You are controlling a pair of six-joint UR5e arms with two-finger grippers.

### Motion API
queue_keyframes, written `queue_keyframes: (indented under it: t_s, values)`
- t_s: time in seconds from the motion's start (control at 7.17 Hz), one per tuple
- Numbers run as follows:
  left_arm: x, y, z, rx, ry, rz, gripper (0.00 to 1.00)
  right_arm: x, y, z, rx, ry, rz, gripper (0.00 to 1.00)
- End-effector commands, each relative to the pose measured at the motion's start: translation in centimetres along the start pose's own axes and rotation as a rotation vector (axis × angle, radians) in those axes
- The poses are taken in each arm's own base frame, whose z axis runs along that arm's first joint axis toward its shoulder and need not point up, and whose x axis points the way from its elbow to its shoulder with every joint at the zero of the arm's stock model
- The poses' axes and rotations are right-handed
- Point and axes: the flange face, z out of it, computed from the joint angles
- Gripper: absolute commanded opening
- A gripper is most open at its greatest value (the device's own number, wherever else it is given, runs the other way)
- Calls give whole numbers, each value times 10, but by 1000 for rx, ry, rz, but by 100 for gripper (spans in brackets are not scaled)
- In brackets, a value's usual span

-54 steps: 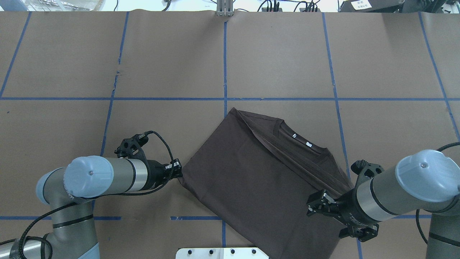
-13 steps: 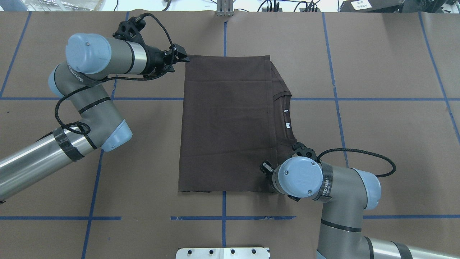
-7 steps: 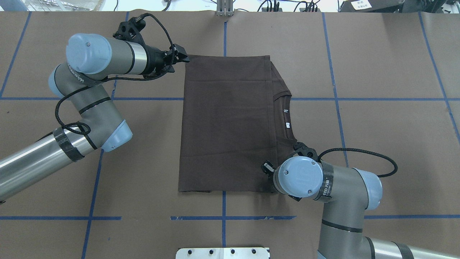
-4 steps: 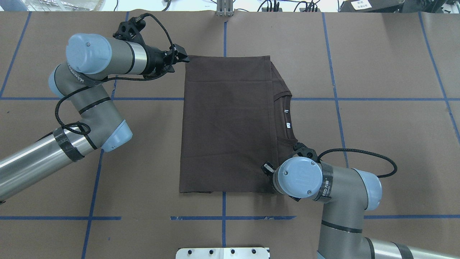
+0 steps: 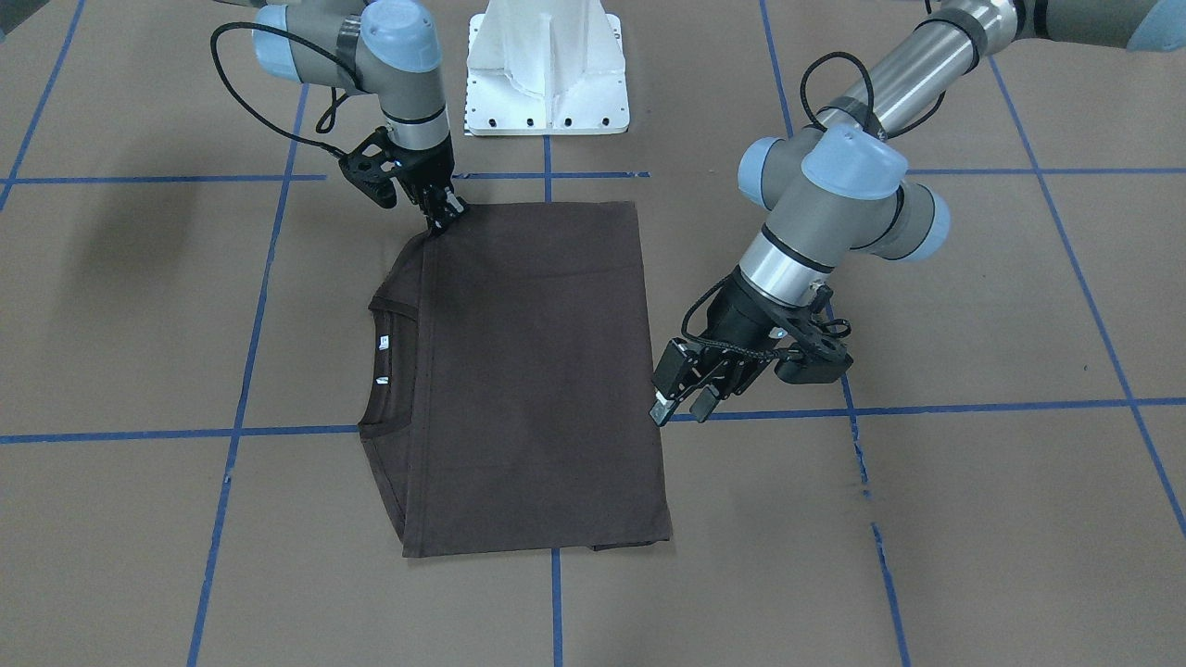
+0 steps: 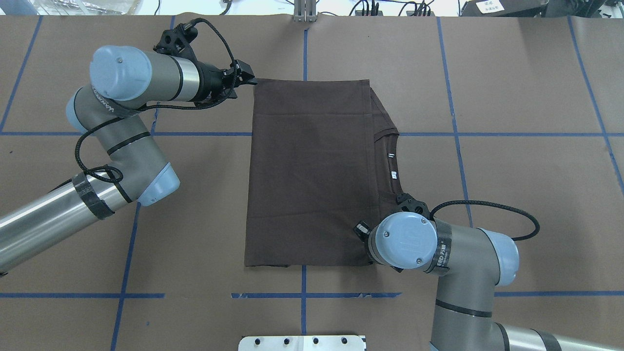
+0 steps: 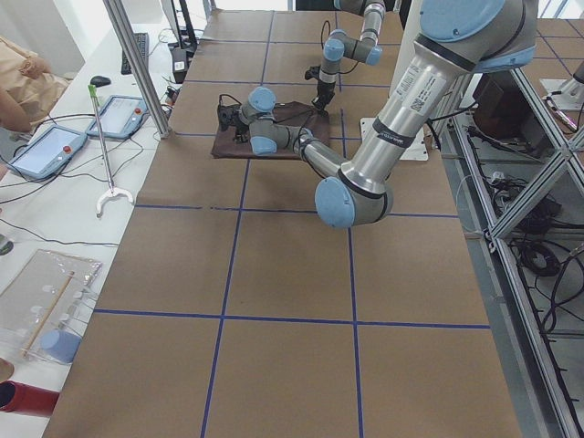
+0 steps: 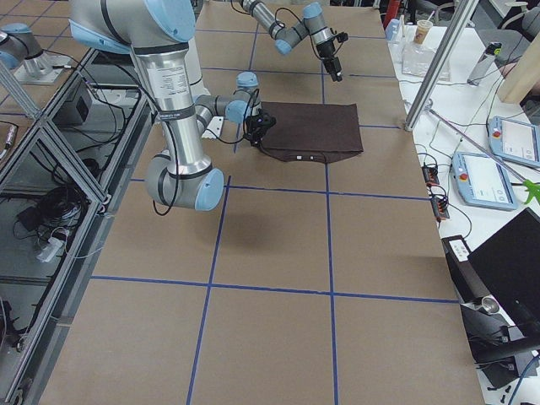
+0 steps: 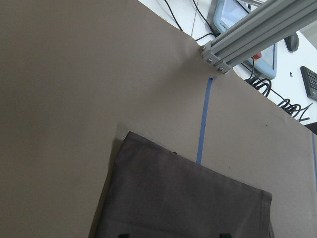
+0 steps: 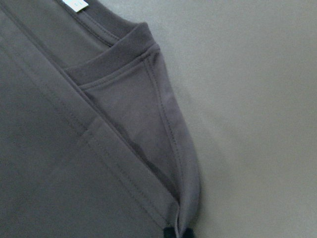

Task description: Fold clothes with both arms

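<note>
Brown paper (image 6: pixel 526 73) covers the table, divided into squares by blue tape lines (image 6: pixel 536 134). A white pedestal base (image 5: pixel 547 65) stands at 1 long edge. Along the opposite side runs a white bench (image 7: pixel 36 214) with 2 tablets (image 7: pixel 119 114), a grabber stick (image 7: pixel 102 146) and loose cables. An aluminium post (image 7: pixel 137 64) rises beside it.

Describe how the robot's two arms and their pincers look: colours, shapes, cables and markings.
The left arm and right arm are silver-grey tubes with rounded light blue joint caps, black bands and lettering. A braided black cable loops beside each wrist. The left pincer and right pincer are black, with two short fingers each.
</note>
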Motion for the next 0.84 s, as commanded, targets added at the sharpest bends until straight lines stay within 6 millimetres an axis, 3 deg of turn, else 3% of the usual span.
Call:
queue_keyframes:
  t_s: [0.0, 0.14, 0.42, 0.7]
  values:
    - [1, 23, -11, -23, 14, -95, 68, 2, 1, -18, -6, -6, -7, 0]
    - [-20, 74, -34, -66, -9, -119, 68, 0, 2, -24, -11, -15, -6, 0]
    - [-18, 181, -86, -91, -134, -135, 68, -1, 2, -27, -14, -22, -6, 0]
    - [-48, 254, -89, -106, -209, -163, 68, 0, 1, -26, -13, -20, -7, 0]
